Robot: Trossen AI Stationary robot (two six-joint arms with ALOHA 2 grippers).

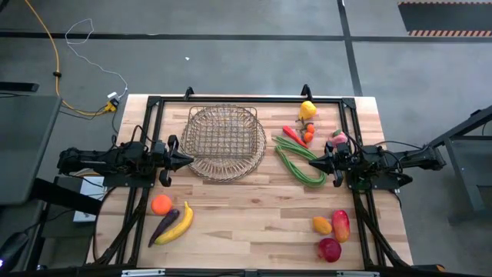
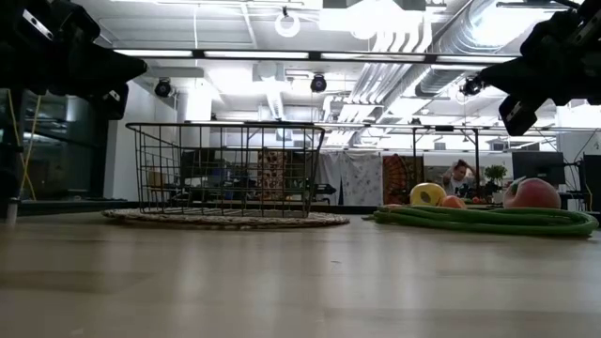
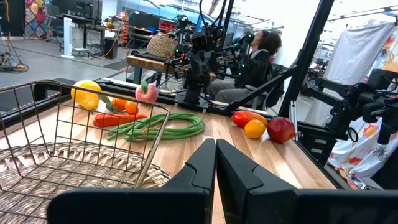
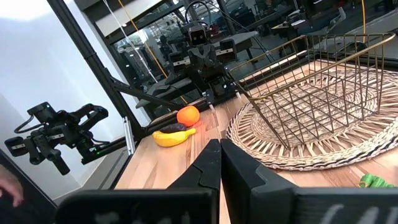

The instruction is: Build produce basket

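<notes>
A: Both arms parked, nothing held. Left gripper (image 1: 187, 160) has its fingers pressed together, tip higher than the basket (image 1: 224, 141) rim. Right gripper (image 1: 314, 163) closed too, empty, its tip above the green beans (image 1: 296, 163).

B: Basket contents?

A: Empty. It sits on a woven mat (image 1: 201, 167), between the two tips. All the produce lies outside it.

B: Risks?

A: Left tip is high enough that a forward push would likely pass over the basket and mat. On the right, the beans lie under and ahead of the fingers; a descent with fingers unopened would probably just roll them. The beans are long and floppy, so a grasp at one end may leave them draped over the rim.

B: Other produce?

A: Orange (image 1: 161, 204), eggplant (image 1: 164, 226) and banana (image 1: 177, 225) touch in a cluster on the near side of the left gripper, toward the near edge. An apple, a mango and a small orange fruit sit on the near side of the right gripper, near that corner; a nudge could roll one off.

B: Open room?

A: Bare wood between the two near-edge clusters. The black frame rails (image 1: 246, 100) bound the far side.
</notes>
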